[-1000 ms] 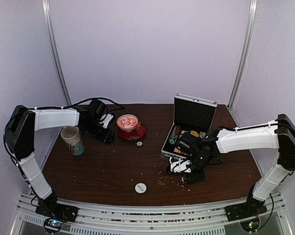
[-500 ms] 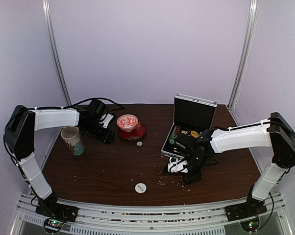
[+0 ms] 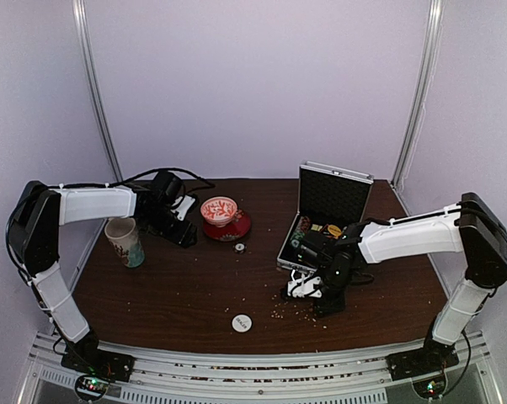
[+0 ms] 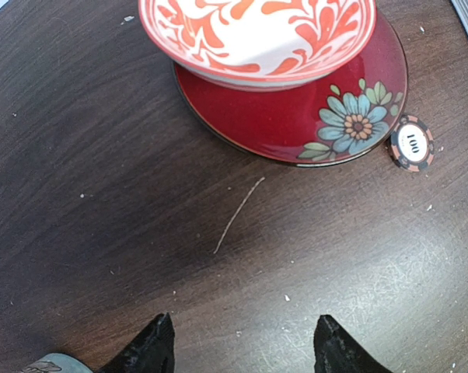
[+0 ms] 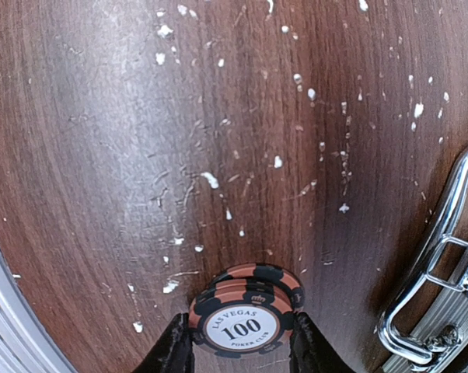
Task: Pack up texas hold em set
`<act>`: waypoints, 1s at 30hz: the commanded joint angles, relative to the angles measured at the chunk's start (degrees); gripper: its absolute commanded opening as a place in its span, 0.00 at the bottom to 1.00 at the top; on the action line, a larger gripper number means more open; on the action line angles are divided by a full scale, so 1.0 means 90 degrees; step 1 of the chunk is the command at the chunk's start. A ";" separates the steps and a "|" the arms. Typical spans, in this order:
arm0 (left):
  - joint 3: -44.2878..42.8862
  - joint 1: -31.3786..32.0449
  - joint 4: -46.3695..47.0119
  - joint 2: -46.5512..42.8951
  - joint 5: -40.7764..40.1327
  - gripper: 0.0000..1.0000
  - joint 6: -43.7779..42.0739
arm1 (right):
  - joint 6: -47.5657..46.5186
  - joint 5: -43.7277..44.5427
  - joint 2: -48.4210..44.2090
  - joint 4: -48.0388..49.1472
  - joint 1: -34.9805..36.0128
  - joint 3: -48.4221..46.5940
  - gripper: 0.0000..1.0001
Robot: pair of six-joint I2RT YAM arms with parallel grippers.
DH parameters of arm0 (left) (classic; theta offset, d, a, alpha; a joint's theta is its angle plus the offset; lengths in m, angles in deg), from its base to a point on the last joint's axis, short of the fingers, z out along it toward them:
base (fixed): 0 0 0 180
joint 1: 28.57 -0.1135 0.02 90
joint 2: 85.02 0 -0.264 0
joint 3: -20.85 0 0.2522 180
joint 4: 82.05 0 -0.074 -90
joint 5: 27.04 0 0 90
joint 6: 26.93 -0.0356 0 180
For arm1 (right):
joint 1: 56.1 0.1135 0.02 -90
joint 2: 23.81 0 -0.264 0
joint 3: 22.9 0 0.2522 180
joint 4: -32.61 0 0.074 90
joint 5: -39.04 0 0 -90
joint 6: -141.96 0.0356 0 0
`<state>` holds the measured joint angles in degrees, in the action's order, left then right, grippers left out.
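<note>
Standing open, the briefcase (image 3: 333, 198) holds chips (image 3: 296, 239); right jaws clamp a chip stack (image 5: 246, 311), left jaws gape.

Overall: soft, even, faintly lilac light in the top view, with low contrast and slight grain.
Shadows: faint and diffuse on the dark brown wooden table (image 3: 178, 286).
Glare: a pale sheen on the wood at the upper left of the right wrist view; bright glints on the curved chrome case handle (image 5: 424, 272); a mild shine on the glossy red saucer (image 4: 296, 124).
Focus: the brown-and-black round poker chip marked 100 (image 5: 244, 326) reads crisp.

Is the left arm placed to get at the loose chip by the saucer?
Probably yes: the left gripper is open, with bare table ahead; but the chip lies close beside the saucer, which may crowd a finger.
</note>
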<state>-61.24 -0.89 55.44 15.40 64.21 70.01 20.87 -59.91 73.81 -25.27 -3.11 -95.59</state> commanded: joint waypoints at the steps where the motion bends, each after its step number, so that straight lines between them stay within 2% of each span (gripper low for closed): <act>1: -0.0005 -0.0067 0.0108 0.0067 0.0064 0.62 -0.0068 | 0.0085 0.0054 0.0105 0.0065 0.0025 -0.0159 0.38; 7: -0.0005 -0.0060 0.0109 0.0063 0.0072 0.62 -0.0066 | 0.0134 0.0116 0.0138 0.0138 0.0027 -0.0150 0.41; 12: -0.0004 -0.0064 0.0109 0.0068 0.0091 0.62 -0.0072 | 0.0161 0.0156 0.0135 0.0141 0.0024 -0.0124 0.54; 17: -0.0005 -0.0058 0.0109 0.0063 0.0114 0.62 -0.0066 | 0.0217 0.0017 0.0238 0.0059 -0.0015 -0.0147 0.58; 30: -0.0005 -0.0059 0.0109 0.0063 0.0142 0.62 -0.0077 | 0.0196 -0.0629 0.0573 -0.0069 -0.0492 -0.0289 0.57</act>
<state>-61.24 -0.89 55.44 15.40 64.72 69.99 22.37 -64.26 77.15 -25.20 -6.85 -97.82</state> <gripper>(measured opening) 0.624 0.579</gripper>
